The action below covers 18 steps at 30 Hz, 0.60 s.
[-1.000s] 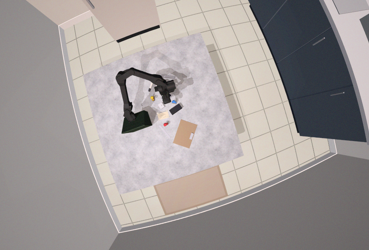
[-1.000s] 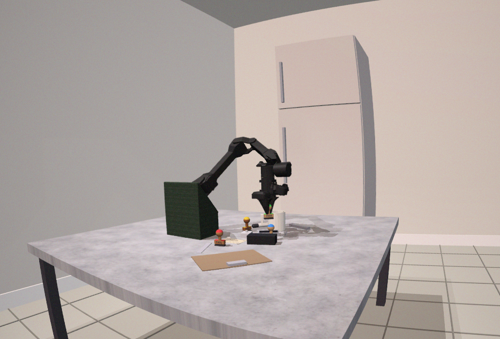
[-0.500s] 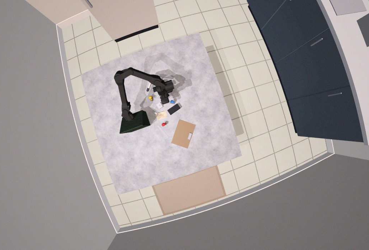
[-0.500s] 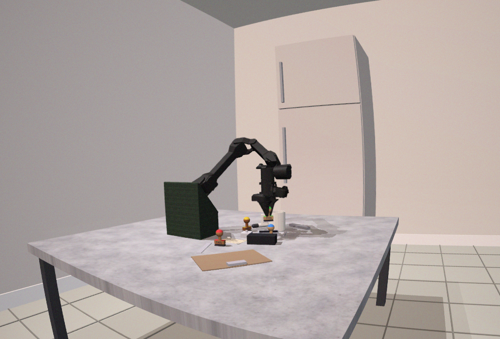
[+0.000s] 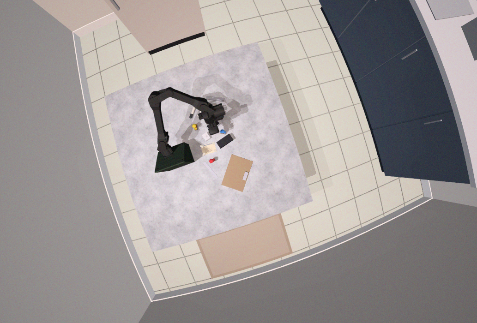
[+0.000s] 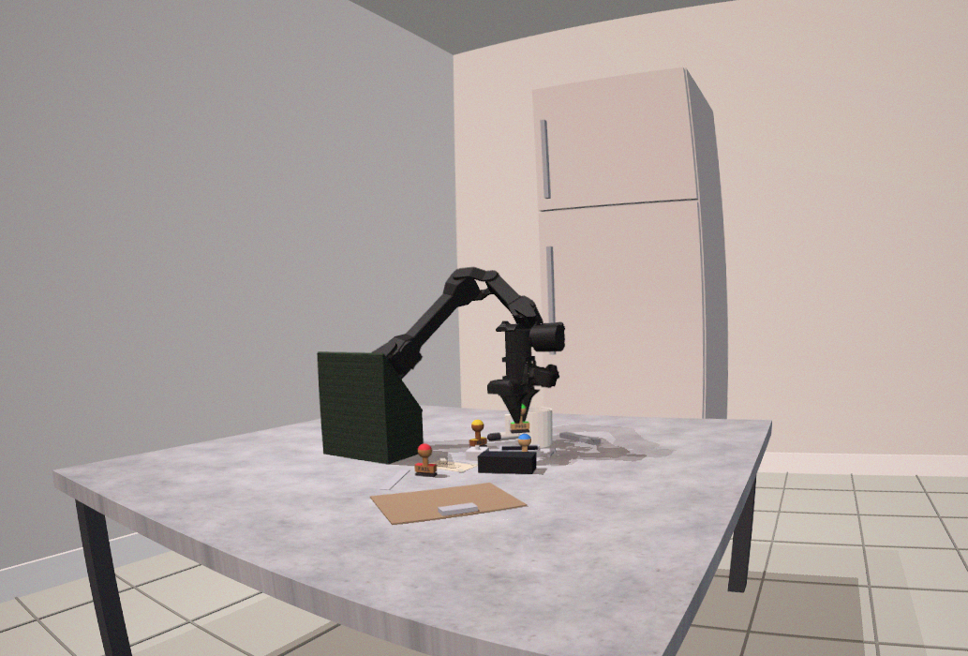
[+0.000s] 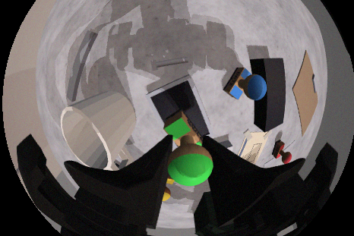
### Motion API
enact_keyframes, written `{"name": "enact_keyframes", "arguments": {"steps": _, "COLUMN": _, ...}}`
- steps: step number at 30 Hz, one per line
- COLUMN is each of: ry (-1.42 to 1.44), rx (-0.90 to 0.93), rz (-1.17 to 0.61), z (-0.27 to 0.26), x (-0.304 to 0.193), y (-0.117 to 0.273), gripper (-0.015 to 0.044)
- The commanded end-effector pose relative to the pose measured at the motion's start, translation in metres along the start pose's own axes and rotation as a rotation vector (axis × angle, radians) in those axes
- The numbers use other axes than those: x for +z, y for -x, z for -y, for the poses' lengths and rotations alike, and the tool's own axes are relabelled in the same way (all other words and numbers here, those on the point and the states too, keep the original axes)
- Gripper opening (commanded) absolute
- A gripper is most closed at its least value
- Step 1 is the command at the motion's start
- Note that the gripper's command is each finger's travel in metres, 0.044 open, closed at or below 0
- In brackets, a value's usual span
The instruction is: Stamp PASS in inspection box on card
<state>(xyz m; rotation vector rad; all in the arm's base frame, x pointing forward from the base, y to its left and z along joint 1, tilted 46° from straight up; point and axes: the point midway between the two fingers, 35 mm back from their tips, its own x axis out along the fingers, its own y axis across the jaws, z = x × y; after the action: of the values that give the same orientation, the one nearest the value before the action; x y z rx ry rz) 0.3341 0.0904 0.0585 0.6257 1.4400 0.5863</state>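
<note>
My gripper (image 6: 520,417) (image 7: 187,140) is shut on the handle of the PASS stamp (image 6: 519,425) (image 7: 190,165), which has a green knob and a wooden block with green on top. The stamp hangs upright in the air, above the near part of the ink pad (image 7: 163,105) in the wrist view. The pad is black in a grey case. Its contact face is hidden. The cream card (image 5: 210,146) (image 6: 461,467) (image 7: 256,137) lies to the right of the pad in the wrist view, with a printed outline partly visible. The fingertips are hidden in the top view.
A blue-knobbed stamp (image 6: 524,439) (image 7: 255,87) stands between the pad and a black block (image 5: 225,141) (image 6: 506,463) (image 7: 275,93). A red-knobbed stamp (image 5: 211,160) (image 6: 424,452), yellow-knobbed stamp (image 5: 194,126) (image 6: 477,425), white cup (image 6: 543,426) (image 7: 114,114) and brown clipboard (image 5: 235,171) (image 6: 423,500) also stand or lie around.
</note>
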Motion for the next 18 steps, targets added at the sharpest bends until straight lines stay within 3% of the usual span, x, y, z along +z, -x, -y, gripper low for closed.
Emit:
{"name": "enact_keyframes", "arguments": {"steps": 1, "ry": -0.003, "rx": 0.004, "rz": -0.004, "z": -0.001, "x": -0.001, "y": -0.004, "gripper": 0.0000}}
{"name": "enact_keyframes", "arguments": {"steps": 18, "ry": -0.002, "rx": 0.005, "rz": -0.004, "z": -0.001, "x": -0.001, "y": -0.015, "gripper": 0.0000}}
